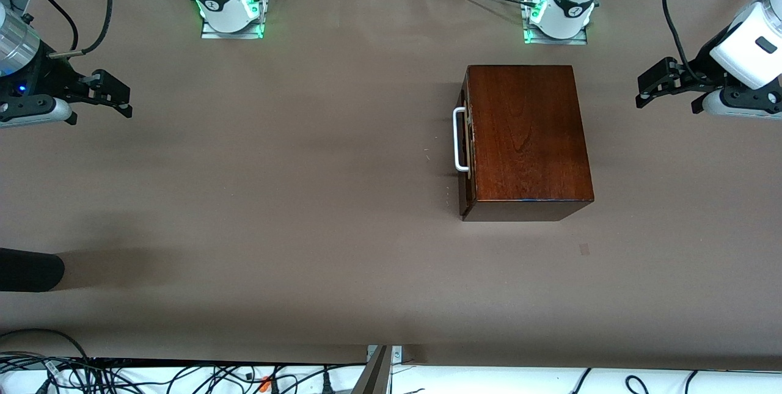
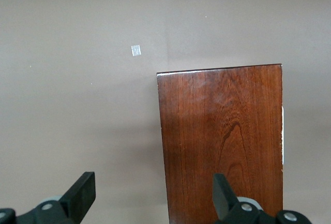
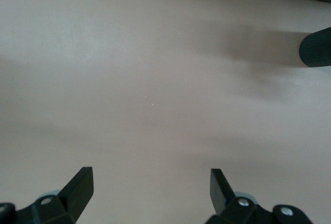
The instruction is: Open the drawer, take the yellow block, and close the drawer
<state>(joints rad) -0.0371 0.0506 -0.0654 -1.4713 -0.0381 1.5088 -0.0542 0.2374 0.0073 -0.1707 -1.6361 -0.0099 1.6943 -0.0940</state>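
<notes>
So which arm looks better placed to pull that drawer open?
Probably the right: the white handle faces its end, with bare table between. The left claw, open like the right claw, hangs beside the box's handle-less end.

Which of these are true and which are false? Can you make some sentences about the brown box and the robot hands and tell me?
1. The drawer of the wooden box is pulled out. False: it is closed, with its front flush against the box.
2. The white handle faces the right arm's end of the table. True.
3. The yellow block sits on top of the box. False: no yellow block can be seen anywhere; the box top is bare.
4. The left hand is open and holds nothing. True.
5. The right hand grips the handle. False: it is open, over the table at its own end, away from the box.
</notes>
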